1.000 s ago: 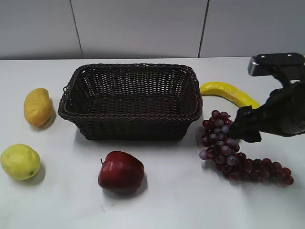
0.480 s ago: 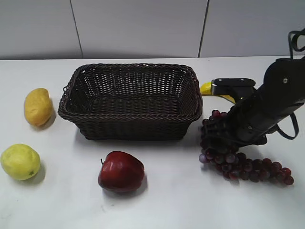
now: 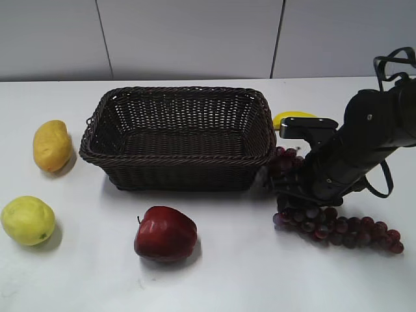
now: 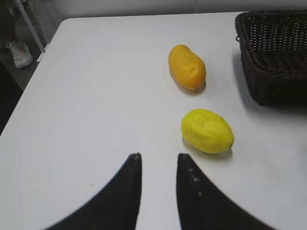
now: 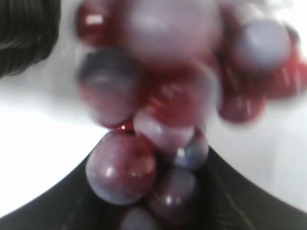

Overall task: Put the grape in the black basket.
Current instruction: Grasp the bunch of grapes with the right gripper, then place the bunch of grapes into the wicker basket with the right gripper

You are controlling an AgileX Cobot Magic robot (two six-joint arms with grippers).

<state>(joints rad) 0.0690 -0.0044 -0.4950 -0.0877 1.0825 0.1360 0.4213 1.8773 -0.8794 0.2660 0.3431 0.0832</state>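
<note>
The grape lies on the white table right of the black basket. My right gripper is down on the bunch's left end, close to the basket's right wall. In the right wrist view its jaws stand open on either side of the grape, with round berries filling the gap, and the basket's corner shows at top left. My left gripper is open and empty above bare table; it is out of the exterior view. The basket's end shows at the top right of the left wrist view.
A red apple sits in front of the basket. A lemon and an orange-yellow mango lie to the left. A banana lies behind my right arm.
My right arm swung in from the right over the bunch and came down on its left end. The bunch's upper left berries shifted slightly toward the basket.
</note>
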